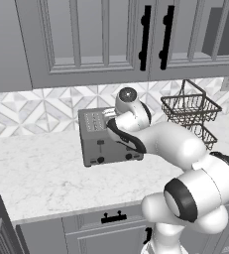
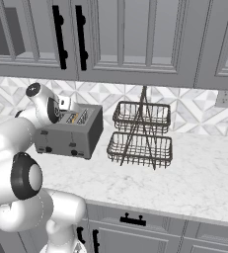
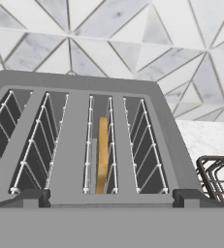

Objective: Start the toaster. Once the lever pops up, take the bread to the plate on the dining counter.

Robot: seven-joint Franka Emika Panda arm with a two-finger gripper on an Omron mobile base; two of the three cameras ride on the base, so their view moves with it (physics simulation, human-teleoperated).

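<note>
Toaster (image 1: 108, 139), the boxy grey metal four-slot one, sits before you on the white marble worktop (image 1: 41, 173) with grey veins, backed against the wall of pale triangle-patterned tiles (image 1: 31, 106) and beneath the grey panelled wall cabinets (image 1: 86, 39) with their black bar handles. You see its front face in the left base view, one small dark lever and black knobs low on it, the white arm's wrist folded over the toaster's right end and hiding the rest. From the right base view the same toaster stands just left of a two-tier dark wire basket rack (image 2: 141, 136), apart from it, with the arm's upper joint at the toaster's left end. Your hand camera looks down along the four slots with their wire guides: the thin golden-tan slice of bread (image 3: 102, 155) stands upright on edge in the third slot from the left in that view, sunk within the slot with its top below the rim. A corner of the wire rack shows at the lower right of that view. The gripper's two small dark fingertips (image 3: 111, 198) rise just above the toaster's near edge, spread at their widest, one at each side of the bread's slot, released and grasping nothing.
</note>
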